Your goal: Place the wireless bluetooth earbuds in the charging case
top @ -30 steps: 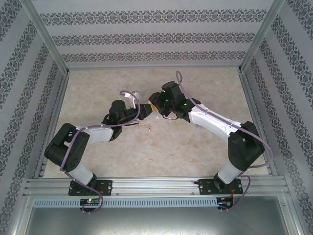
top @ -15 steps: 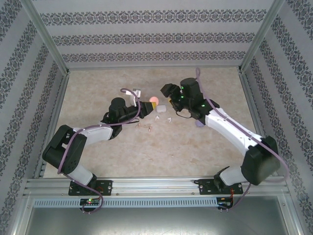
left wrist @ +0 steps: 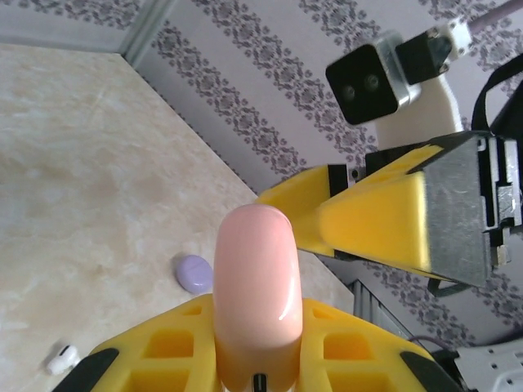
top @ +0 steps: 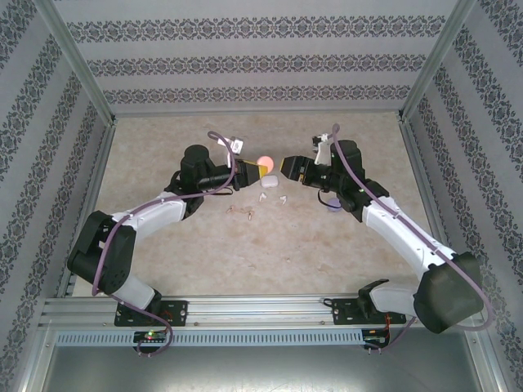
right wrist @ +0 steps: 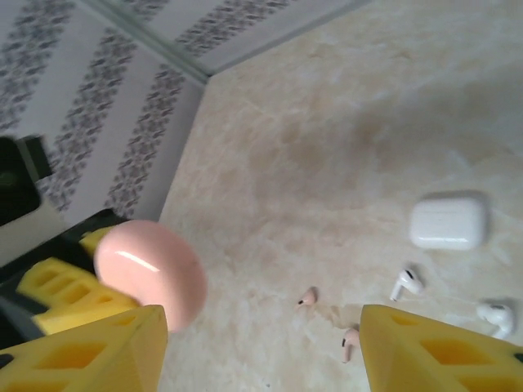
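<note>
Pulled back to its own side since a second ago: right gripper [top: 284,167], then crowded against the left one, now facing it across a clear gap. Carried a little farther up the table [top: 163,131] over the same second: left gripper [top: 252,169] with its load.

Lying loose on the tabletop, none of them in any jaws: two pinkish earbuds [right wrist: 307,298], close together and framed between the right gripper's two spread fingers in its wrist view, below the left jaws and nearer the arm bases from above. Just to the right-finger side of those: two white earbuds [right wrist: 406,283], a little apart from each other. Beyond them, farther from the fingertips: white case [right wrist: 448,220], lying flat under the gap between the two grippers.

Clamped upright between the left gripper's yellow fingers [left wrist: 343,347], jaws tight on its lower end: pink case [left wrist: 255,294], off the table and rounded end toward the right jaws. Standing wide, with nothing between them: right jaws, level with the pink case and just short of it.

Resting on the table under the right wrist, behind its jaws: purple case [left wrist: 194,273].

Well nearer the bases than either set of jaws: small speck [top: 288,255], perhaps another earbud, too tiny to tell.
</note>
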Controlling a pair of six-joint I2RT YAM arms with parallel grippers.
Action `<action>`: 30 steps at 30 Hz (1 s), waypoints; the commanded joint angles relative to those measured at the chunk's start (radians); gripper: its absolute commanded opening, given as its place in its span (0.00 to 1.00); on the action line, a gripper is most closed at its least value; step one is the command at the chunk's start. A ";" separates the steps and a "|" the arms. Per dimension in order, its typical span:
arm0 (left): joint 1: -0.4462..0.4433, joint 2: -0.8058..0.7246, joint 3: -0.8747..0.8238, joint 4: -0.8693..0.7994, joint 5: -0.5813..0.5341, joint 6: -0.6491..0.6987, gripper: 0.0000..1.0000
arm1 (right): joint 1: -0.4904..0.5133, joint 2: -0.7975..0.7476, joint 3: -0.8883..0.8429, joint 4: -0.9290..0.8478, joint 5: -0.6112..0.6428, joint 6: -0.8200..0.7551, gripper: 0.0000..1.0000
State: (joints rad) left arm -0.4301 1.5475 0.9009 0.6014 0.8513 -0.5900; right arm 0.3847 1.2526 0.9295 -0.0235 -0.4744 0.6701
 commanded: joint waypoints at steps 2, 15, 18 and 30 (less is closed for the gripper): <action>0.008 -0.011 0.041 -0.046 0.080 0.040 0.00 | 0.031 0.001 0.005 0.087 -0.109 -0.105 0.62; 0.007 -0.034 0.054 -0.054 0.118 0.030 0.00 | 0.045 0.091 0.046 0.087 -0.078 -0.117 0.55; 0.007 -0.054 0.050 -0.053 0.117 0.030 0.00 | 0.022 0.096 0.008 0.102 -0.078 -0.117 0.52; 0.008 -0.073 0.040 -0.043 0.115 0.030 0.00 | -0.061 0.029 -0.067 0.130 -0.142 -0.068 0.50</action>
State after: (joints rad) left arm -0.4252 1.4860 0.9226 0.5163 0.9424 -0.5785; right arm 0.3229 1.3334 0.8589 0.0818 -0.5724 0.5846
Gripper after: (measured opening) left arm 0.198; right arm 0.503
